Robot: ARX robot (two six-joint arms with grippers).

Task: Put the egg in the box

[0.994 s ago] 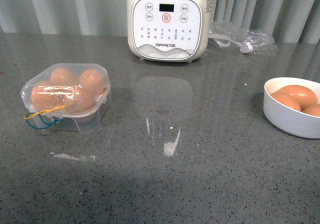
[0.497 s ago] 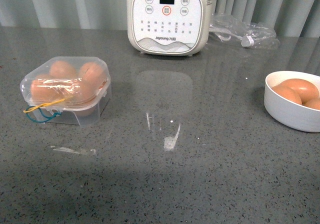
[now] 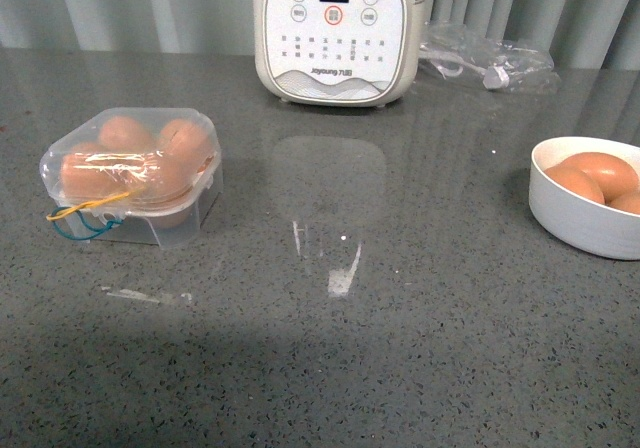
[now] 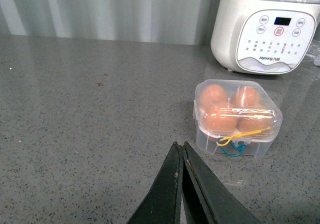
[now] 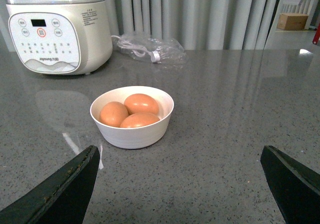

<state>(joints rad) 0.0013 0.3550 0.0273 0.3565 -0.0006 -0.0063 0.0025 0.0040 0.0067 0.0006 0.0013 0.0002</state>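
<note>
Resting on the grey speckled table (image 3: 400,348), nothing lies in the nearest stretch of the front view but pale glare patches, and neither arm shows there. Farther in, at about nine o'clock, sits the box (image 3: 132,173), its clear lid shut over four orange-brown eggs, with yellow and teal elastic loops (image 3: 85,218) hanging at its near edge. At about three o'clock, well apart from the box, a white bowl (image 3: 585,213) holds three more eggs, one egg (image 3: 603,173) lying uppermost toward the far side. Farthest back, at twelve o'clock, stands a cream cooker (image 3: 335,33) with a button panel, and beside it at one o'clock lies a clear plastic bag (image 3: 490,63) with a cable inside, in front of grey curtains. From the left wrist view, the left pincer (image 4: 181,151) has its dark fingers pressed together with nothing between them, pointing toward the box just beyond. From the right wrist view, the right pincer (image 5: 180,166) is spread wide and empty, its fingers (image 5: 65,181) framing the bowl ahead.
</note>
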